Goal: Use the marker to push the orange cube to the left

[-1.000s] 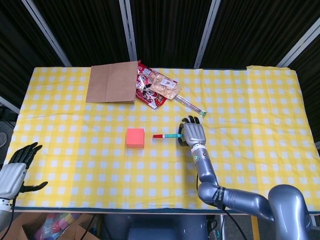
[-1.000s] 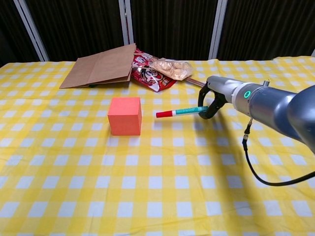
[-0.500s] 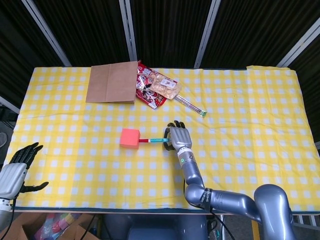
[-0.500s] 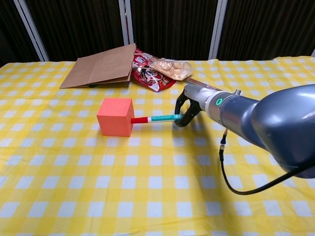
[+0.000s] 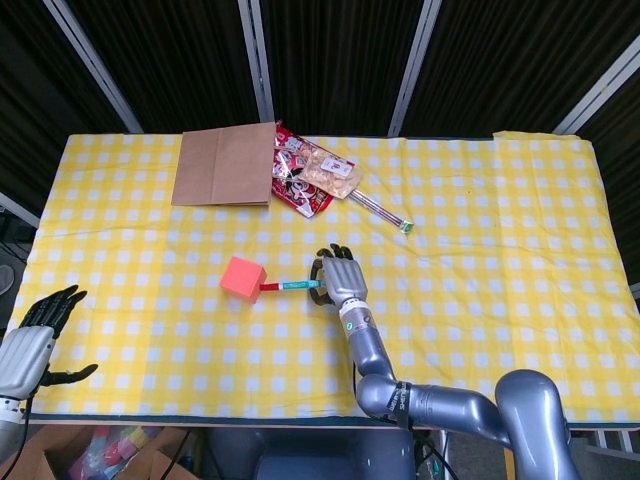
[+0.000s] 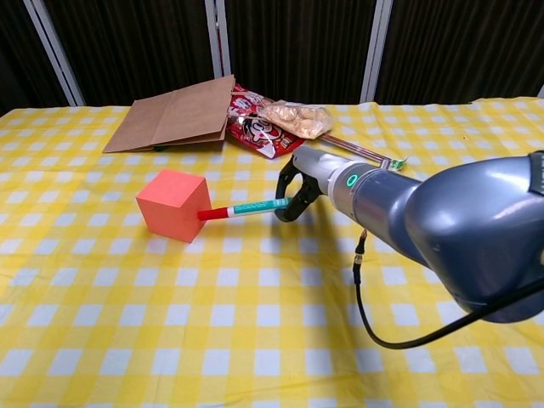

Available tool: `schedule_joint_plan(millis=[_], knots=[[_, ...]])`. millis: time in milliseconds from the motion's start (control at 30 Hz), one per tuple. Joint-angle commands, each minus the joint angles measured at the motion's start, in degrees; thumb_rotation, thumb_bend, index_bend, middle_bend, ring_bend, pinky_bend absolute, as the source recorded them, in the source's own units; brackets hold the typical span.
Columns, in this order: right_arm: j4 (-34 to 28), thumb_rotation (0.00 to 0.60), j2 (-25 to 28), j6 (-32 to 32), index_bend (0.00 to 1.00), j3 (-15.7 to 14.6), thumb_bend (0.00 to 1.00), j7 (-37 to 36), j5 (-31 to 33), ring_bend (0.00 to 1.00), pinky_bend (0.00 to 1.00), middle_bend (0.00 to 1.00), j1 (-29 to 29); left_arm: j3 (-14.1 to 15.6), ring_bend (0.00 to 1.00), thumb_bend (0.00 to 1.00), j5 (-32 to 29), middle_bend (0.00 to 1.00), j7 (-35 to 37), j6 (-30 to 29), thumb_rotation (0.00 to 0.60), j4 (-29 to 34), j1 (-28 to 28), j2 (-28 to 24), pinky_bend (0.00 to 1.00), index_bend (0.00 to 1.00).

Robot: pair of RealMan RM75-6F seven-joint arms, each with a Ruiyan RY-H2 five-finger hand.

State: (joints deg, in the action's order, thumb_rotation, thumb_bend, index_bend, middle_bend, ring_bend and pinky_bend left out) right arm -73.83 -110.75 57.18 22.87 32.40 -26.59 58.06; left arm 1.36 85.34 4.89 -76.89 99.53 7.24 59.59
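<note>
The orange cube (image 5: 243, 278) (image 6: 173, 205) sits left of the table's middle, turned slightly askew. A teal marker (image 5: 291, 286) (image 6: 242, 208) with a red cap lies level, its red tip against the cube's right face. My right hand (image 5: 338, 277) (image 6: 297, 184) grips the marker's right end, fingers curled round it. My left hand (image 5: 38, 330) hangs off the table's near left corner, fingers apart, holding nothing; the chest view does not show it.
A brown paper bag (image 5: 224, 164) (image 6: 175, 113) lies at the back, with snack packets (image 5: 312, 175) (image 6: 277, 121) and a thin wrapped stick (image 5: 381, 210) (image 6: 364, 151) beside it. The yellow checked cloth (image 5: 500, 250) covers the table.
My right hand has moved left with the marker. The red tip met the cube and pushed it left, turning it a little. The left hand has stayed put.
</note>
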Motion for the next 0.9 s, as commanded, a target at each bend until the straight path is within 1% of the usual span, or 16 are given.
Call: schedule_joint_plan(millis=[33,167,300,367,467,500,633,767,900], knots=[[-0.1,0.6,-0.2,0.2,0.65,0.0,0.52,0.2,0.1,0.0,0.0,0.21,0.1,0.0,0.0,0.0,0.0,0.0,0.0,0.0,0.6,0.0,0.0,0.0,0.05,0.0],[-0.3,0.6,-0.3,0.4,0.65,-0.2,0.52,0.7,0.1,0.0,0.0,0.21,0.1,0.0,0.0,0.0,0.0,0.0,0.0,-0.1,0.6,-0.1,0.0,0.0,0.05,0.0],[-1.3,0.6,0.9,1.4,0.65,-1.3,0.52,1.6,-1.0,0.0,0.0,0.21,-0.6,-0.1,0.0,0.0,-0.1,0.0,0.1,-0.1,0.6,-0.2,0.0,-0.1,0.05,0.0],[-4.2,0.6,3.7,3.3,0.65,-2.7,0.52,2.3,-2.6,0.0,0.0,0.21,-2.2,-0.1,0.0,0.0,-0.1,0.0,0.2,-0.1,0.6,-0.3,0.0,-0.1,0.05,0.0],[-8.1,0.6,7.1,4.4,0.65,-4.3,0.52,2.5,-4.1,0.0,0.0,0.21,-4.2,0.0,0.0,0.0,0.1,0.0,0.1,-0.2,0.6,-0.3,-0.1,-0.1,0.05,0.0],[-9.8,0.6,9.0,5.2,0.65,-5.5,0.52,2.8,-5.0,0.0,0.0,0.21,-5.4,0.1,0.0,0.0,0.2,0.0,0.0,-0.2,0.6,-0.4,-0.1,-0.1,0.05,0.0],[-14.4,0.6,14.0,6.6,0.65,-8.3,0.52,2.4,-7.7,0.0,0.0,0.21,-8.6,0.1,0.0,0.0,0.2,0.0,-0.3,-0.3,0.6,-0.3,-0.1,0.0,0.05,0.0],[-16.8,0.6,17.8,7.2,0.65,-10.4,0.52,1.0,-9.5,0.0,0.0,0.21,-11.3,0.2,0.0,0.0,0.2,0.0,-0.9,-0.3,0.6,-0.3,-0.2,0.2,0.05,0.0],[-16.6,0.6,20.3,7.2,0.65,-12.2,0.52,-0.6,-11.0,0.0,0.0,0.21,-13.7,0.2,0.0,0.0,0.8,0.0,-1.9,-1.0,0.6,-0.4,-0.3,0.6,0.05,0.0]])
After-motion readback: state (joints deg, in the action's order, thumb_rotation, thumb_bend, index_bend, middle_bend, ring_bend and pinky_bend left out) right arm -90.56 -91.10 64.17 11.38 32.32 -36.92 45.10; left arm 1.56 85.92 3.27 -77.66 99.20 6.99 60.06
